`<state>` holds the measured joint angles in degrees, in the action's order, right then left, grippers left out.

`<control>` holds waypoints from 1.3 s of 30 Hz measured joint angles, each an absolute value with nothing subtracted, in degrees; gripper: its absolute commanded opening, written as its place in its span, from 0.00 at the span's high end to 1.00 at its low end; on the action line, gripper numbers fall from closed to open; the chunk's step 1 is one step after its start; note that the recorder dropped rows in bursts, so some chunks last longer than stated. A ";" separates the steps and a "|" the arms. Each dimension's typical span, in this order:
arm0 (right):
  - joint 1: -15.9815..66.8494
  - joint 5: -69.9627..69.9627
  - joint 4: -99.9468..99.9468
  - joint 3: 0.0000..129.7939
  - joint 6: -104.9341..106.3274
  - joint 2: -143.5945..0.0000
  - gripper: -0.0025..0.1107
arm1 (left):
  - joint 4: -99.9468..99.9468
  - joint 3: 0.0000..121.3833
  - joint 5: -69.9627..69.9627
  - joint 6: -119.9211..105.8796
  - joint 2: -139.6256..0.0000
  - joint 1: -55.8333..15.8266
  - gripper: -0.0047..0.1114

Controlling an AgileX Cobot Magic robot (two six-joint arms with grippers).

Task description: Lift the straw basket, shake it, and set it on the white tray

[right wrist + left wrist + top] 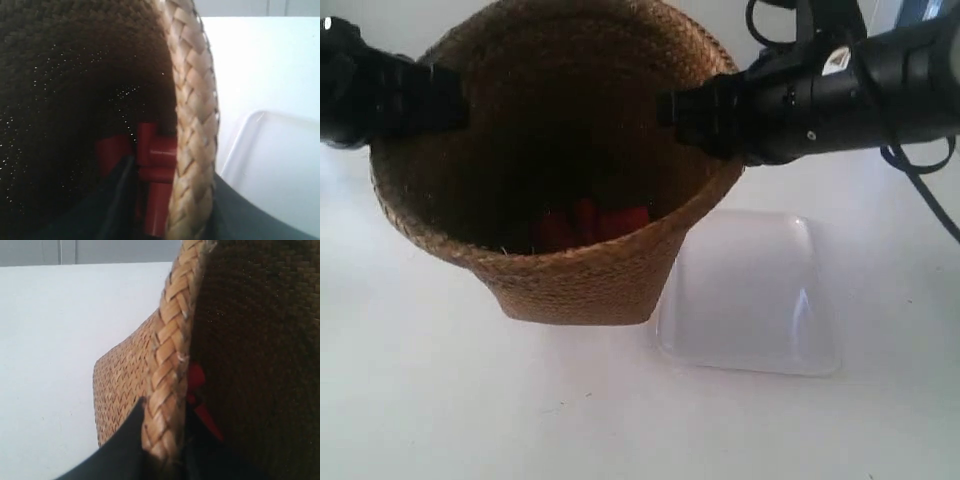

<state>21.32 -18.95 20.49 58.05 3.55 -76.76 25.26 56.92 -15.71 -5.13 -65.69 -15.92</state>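
Left wrist view looks along the left gripper (162, 442), whose two black fingers are closed on the braided rim of the tall golden-brown woven straw basket (120, 385), one finger against the outer wall and one inside. The gap between them is only as wide as the rim. In the right wrist view the right gripper (192, 205) clamps the rim in the same way, one dark finger inside the basket and one outside.

Only the exterior view shows the whole basket, its wide round mouth tipped toward the camera, with a black arm reaching the rim from each side of the view. The arm at the exterior view's right holds the rim on the side where the flat glossy white rectangular plastic tray (760, 300) lies, and the right wrist view shows that tray just beyond its own rim, so this is the right arm.

Small red plastic pieces (585, 225) lie at the bottom of the basket, and both wrist views show them close up. The tray holds nothing.

The basket's base appears just beside the tray's edge and hides part of it. Whether the base touches the white tabletop (470, 400) cannot be told.
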 measured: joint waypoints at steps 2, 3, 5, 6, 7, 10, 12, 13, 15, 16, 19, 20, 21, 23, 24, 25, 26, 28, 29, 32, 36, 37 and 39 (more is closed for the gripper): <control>21.89 -17.92 20.51 56.24 3.19 -76.67 0.98 | 25.37 54.25 -14.24 -4.88 -64.41 -16.70 0.96; 22.26 -17.63 20.51 55.44 3.04 -76.67 0.98 | 25.49 52.84 -13.27 -4.63 -63.85 -17.09 0.96; 23.58 -16.68 20.21 53.92 3.05 -76.47 0.98 | 25.49 49.57 -11.33 -3.60 -62.25 -18.37 0.96; 24.05 -16.26 20.15 53.32 3.05 -76.06 0.98 | 25.49 48.81 -10.91 -3.49 -61.61 -18.91 0.96; 24.41 -15.87 19.79 52.86 3.05 -75.59 0.98 | 25.49 48.12 -10.33 -3.50 -60.91 -19.48 0.96; 26.18 -15.20 19.08 51.48 3.05 -72.32 0.98 | 25.49 45.80 -8.79 -3.27 -57.36 -21.44 0.96; 27.43 -14.84 18.84 49.96 3.16 -69.36 0.98 | 25.49 44.23 -8.57 -3.27 -53.95 -21.71 0.96; 27.96 -14.85 18.40 49.05 3.16 -67.45 0.98 | 25.49 43.35 -8.57 -3.12 -52.34 -21.82 0.96; 28.56 -15.07 18.00 47.48 3.16 -64.40 0.98 | 25.65 42.33 -9.33 -3.15 -49.96 -22.05 0.96; 28.56 -15.83 17.96 47.19 3.16 -63.40 0.98 | 25.65 42.23 -10.37 -3.05 -49.50 -22.05 0.96; 28.59 -16.79 17.96 46.88 3.16 -62.49 0.98 | 25.52 42.13 -11.71 -3.62 -49.37 -22.05 0.96; 28.70 -17.04 17.96 46.72 3.16 -62.35 0.98 | 25.41 42.13 -11.82 -4.03 -49.37 -22.05 0.96; 28.70 -17.32 17.96 46.72 3.28 -62.25 0.98 | 25.19 42.13 -11.86 -4.14 -49.37 -22.05 0.96; 28.70 -17.44 17.96 46.72 3.40 -62.25 0.98 | 24.77 42.09 -11.86 -4.44 -49.37 -22.05 0.96; 28.70 -17.44 17.96 46.72 3.48 -62.25 0.98 | 24.64 42.00 -11.59 -4.55 -49.37 -22.05 0.96; 28.70 -17.44 17.96 46.72 3.48 -62.25 0.98 | 24.64 42.00 -11.23 -4.69 -49.37 -22.05 0.96; 28.70 -17.32 17.96 46.72 3.53 -62.25 0.98 | 24.59 42.00 -10.91 -4.81 -49.37 -22.05 0.96; 28.70 -17.12 17.96 46.72 3.53 -62.25 0.98 | 24.50 42.00 -10.43 -4.93 -49.37 -22.05 0.96; 28.70 -16.98 17.96 46.72 3.53 -62.25 0.98 | 24.50 42.00 -10.18 -4.93 -49.37 -22.05 0.96; 28.70 -16.98 17.96 46.72 3.26 -62.25 0.98 | 24.50 42.00 -10.18 -4.93 -49.37 -22.05 0.96; 28.70 -16.98 17.96 46.72 3.16 -62.25 0.98 | 24.50 42.00 -10.18 -5.03 -49.37 -22.05 0.96; 28.70 -16.98 17.96 46.72 3.16 -62.25 0.98 | 24.50 42.00 -10.18 -5.03 -49.37 -22.05 0.96; 28.70 -16.98 17.96 46.72 3.16 -62.25 0.98 | 24.45 42.00 -10.18 -5.03 -49.37 -22.05 0.96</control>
<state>28.70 -16.98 17.96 46.72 3.16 -62.25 24.45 42.00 -10.18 -5.03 -49.37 -22.05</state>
